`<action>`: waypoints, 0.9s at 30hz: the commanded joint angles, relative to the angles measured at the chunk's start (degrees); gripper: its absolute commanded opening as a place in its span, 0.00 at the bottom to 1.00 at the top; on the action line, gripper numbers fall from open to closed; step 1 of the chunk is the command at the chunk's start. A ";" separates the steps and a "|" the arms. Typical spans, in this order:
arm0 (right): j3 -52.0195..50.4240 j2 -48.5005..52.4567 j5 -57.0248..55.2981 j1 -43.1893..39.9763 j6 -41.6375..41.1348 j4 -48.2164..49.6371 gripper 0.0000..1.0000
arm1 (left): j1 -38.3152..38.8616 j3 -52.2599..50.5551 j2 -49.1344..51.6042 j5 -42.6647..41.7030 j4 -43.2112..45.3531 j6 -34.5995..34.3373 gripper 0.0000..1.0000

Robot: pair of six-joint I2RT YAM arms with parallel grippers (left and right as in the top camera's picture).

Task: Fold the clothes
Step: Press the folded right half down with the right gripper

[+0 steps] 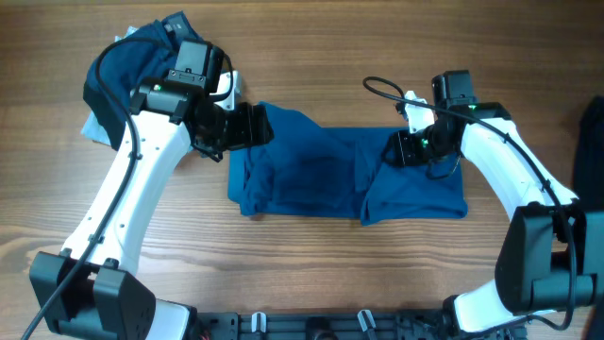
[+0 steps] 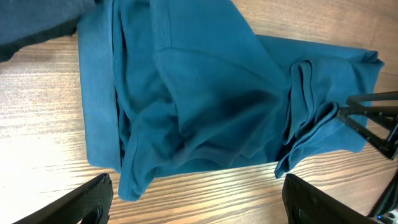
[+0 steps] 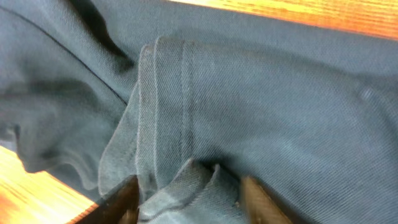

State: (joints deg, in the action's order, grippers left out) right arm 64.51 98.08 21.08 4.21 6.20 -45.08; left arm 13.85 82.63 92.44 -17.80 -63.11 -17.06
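Observation:
A blue shirt lies roughly flattened and partly folded in the middle of the wooden table. It also shows in the left wrist view and the right wrist view. My left gripper hovers at the shirt's upper left edge. Its fingers are wide open and empty over bare wood beside the shirt's hem. My right gripper is just above the right part of the shirt. Its fingers are part open over a bunched fold of the fabric.
A pile of dark blue clothes lies at the back left behind the left arm, with a pale blue piece under it. A dark object sits at the right edge. The right gripper shows in the left wrist view.

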 commanded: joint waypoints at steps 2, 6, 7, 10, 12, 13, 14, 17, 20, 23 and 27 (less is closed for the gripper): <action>-0.48 -0.11 0.22 0.13 1.44 0.44 0.64 | -0.31 0.63 -0.83 0.57 1.07 0.17 0.88; -1.25 -0.04 2.29 0.11 0.31 0.98 0.13 | -0.31 0.63 -0.83 0.57 1.88 0.17 0.88; -1.25 -0.04 -0.83 0.11 -3.37 1.81 0.12 | -0.31 0.63 -0.83 0.57 1.90 0.17 0.89; -1.27 -0.04 -6.29 0.11 -12.59 5.70 0.17 | -0.31 0.63 -0.83 0.57 1.92 0.20 0.89; -1.27 -0.04 -6.12 0.13 -13.49 7.39 0.18 | -0.31 0.63 -0.83 0.57 1.95 0.22 0.89; -1.27 0.00 -6.14 0.13 -13.81 7.30 0.18 | -0.31 0.63 -0.83 0.57 1.95 0.35 0.89; -1.27 0.22 -6.14 0.13 -13.75 6.86 0.17 | -0.31 0.63 -0.83 0.57 1.95 0.35 0.89; -1.27 1.11 -4.00 0.13 -13.64 2.75 0.10 | -0.31 0.63 -0.83 0.57 1.90 0.37 0.89; -1.27 0.90 0.68 1.53 -9.62 -4.63 0.05 | -0.31 0.63 -0.83 0.61 1.90 0.42 0.89; -1.27 -0.33 0.55 4.07 -5.75 -13.75 0.05 | -0.31 0.63 -0.83 1.01 1.66 1.90 0.89; -1.27 -6.67 -0.39 6.73 -4.81 -16.50 0.05 | -0.31 0.63 -0.83 1.01 1.40 1.90 0.89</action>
State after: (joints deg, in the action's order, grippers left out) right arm 63.33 97.93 19.99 8.73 -0.73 -61.17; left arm 13.85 82.63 92.44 -17.39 -61.60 -16.60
